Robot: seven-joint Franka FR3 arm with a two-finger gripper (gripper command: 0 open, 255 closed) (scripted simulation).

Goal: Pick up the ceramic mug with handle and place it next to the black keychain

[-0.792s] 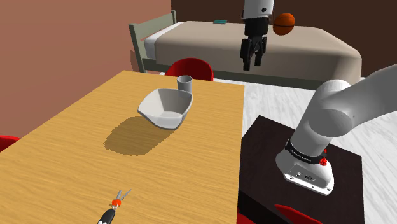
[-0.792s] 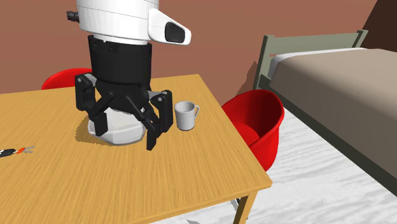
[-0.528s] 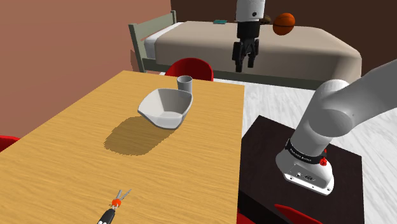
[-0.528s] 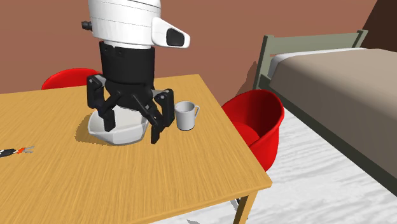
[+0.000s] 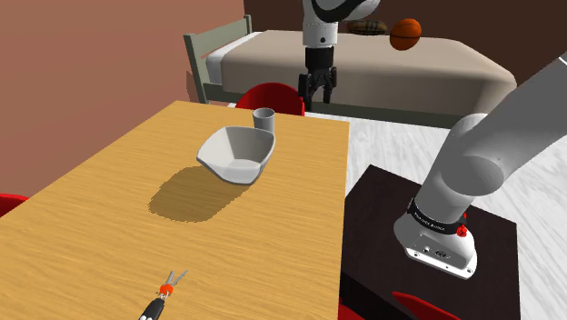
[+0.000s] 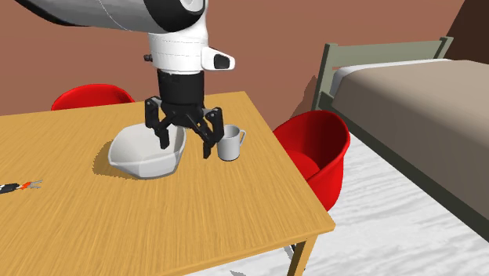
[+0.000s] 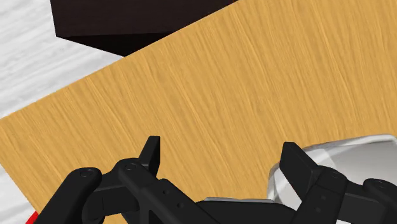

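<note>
Moved closer since before, my gripper hangs open, empty, at the shoulder view's two o'clock from the one mug, itself at one o'clock of the one bowl.

Bedroom with reddish-brown walls and a pale, grained floor. In the foreground, a light wooden desk, evenly lit, with a red chair drawn up at one end and a second red chair behind it in the second exterior view. Beyond, a bed under a tan cover, in a grey-green bed frame, against the wall.
</note>
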